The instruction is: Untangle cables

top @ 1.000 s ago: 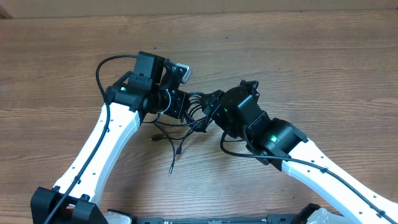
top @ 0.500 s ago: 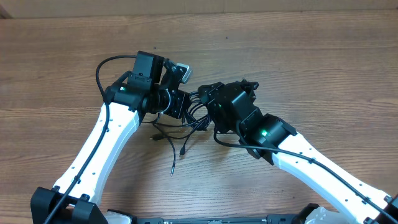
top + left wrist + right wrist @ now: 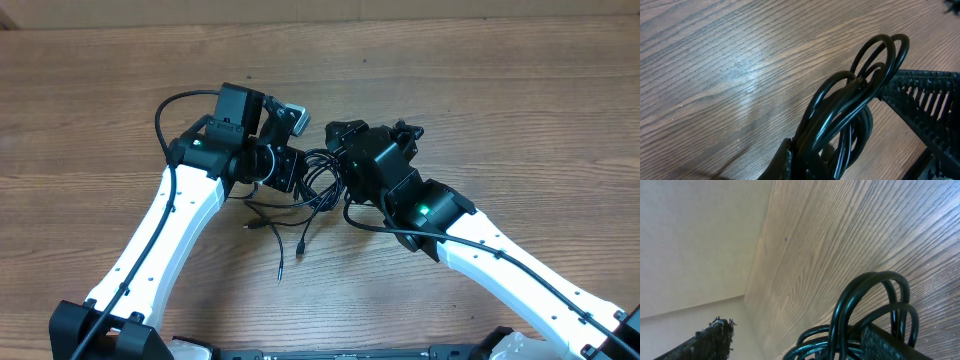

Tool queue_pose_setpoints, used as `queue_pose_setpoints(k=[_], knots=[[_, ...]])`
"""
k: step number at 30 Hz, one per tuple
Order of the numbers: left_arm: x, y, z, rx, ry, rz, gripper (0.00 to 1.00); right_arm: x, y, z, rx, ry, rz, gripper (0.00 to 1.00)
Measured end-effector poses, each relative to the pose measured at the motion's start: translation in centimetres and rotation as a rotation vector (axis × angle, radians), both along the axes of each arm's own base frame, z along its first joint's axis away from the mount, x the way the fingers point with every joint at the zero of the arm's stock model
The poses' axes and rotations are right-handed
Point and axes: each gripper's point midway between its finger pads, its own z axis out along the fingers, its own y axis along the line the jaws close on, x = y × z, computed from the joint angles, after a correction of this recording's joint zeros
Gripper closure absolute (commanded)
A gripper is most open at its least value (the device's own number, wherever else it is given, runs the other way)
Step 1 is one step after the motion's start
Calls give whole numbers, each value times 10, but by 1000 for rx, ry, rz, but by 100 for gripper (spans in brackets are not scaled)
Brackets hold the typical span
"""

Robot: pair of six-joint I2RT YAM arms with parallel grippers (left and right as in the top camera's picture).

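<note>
We see a wooden counter [image 3: 480,90] filling the overhead view, its brown grain running side to side with darker streaks. A pale sheen [image 3: 750,75] of light lies on the wood in the left wrist view. Beyond the counter's edge stands a plain beige surface [image 3: 690,240]; wall or floor, we cannot tell.
</note>
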Motion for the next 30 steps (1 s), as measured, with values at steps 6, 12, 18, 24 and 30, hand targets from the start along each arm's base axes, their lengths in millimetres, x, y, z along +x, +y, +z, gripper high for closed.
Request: queue_pose_setpoints(k=[6,12,18,24,30], knots=[[0,0,0,-1,0,0,96,4,0,4,86,19,-74,13],[0,-2,1,-11,-1,-5,96,10,6,13,222,34,-150,3],[0,-2,2,-14,0,-6,96,13,6,10,289,71,-207,0],[-1,-2,1,-13,-1,-11,96,21,10,-12,282,101,-242,15],[-10,-7,3,-33,-4,-90,96,35,8,0,255,-4,-241,30]])
